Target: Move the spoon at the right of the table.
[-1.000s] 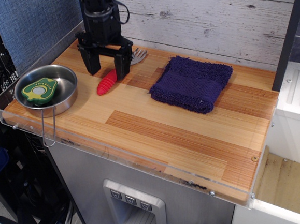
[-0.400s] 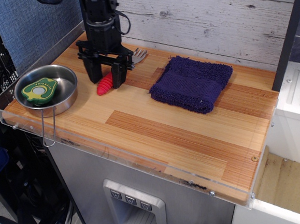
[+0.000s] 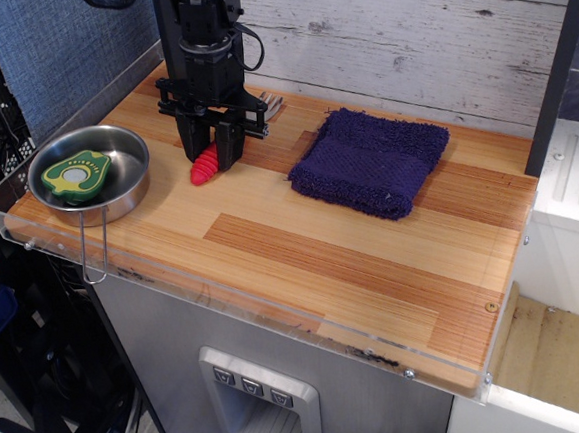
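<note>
We see our gripper (image 3: 212, 147) closed around the red handle of the spoon (image 3: 205, 168), which lies on the table (image 3: 373, 260) just left of the purple cloth (image 3: 370, 160). Farther left of the cloth sits a metal bowl (image 3: 127, 194) holding an avocado toy (image 3: 76, 175).

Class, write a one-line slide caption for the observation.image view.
Robot hand closed around the red-handled spoon on the wooden table, between a steel pan holding an avocado toy and a purple cloth.

The arm (image 3: 197, 23) is matte black throughout — blocky gripper (image 3: 213, 147), thick fingers, black cables trailing.
</note>
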You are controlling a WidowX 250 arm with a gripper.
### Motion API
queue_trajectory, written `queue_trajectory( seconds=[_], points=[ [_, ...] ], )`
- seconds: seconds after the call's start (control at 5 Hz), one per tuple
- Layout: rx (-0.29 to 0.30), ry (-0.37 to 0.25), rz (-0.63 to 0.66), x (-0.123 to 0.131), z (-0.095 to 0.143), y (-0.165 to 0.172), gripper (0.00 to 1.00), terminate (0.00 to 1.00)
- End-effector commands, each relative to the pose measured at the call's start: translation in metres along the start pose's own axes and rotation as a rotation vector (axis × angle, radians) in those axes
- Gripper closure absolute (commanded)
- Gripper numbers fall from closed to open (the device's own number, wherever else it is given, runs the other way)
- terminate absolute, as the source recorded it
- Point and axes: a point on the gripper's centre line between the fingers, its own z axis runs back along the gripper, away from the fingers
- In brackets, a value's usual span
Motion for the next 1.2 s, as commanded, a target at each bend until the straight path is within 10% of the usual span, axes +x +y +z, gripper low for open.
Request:
queue_trajectory(
  seconds=[0.0, 0.4, 1.0],
  points=[
    [-0.023, -0.130, 0.142, -0.024, 0.086, 0.008, 1.00, 0.00],
    [-0.129, -0.153, 0.120, -0.038, 0.144, -0.060, 1.00, 0.00],
    [-0.103, -0.056, 0.119, -0.068, 0.092, -0.181, 1.00, 0.00]
  ],
)
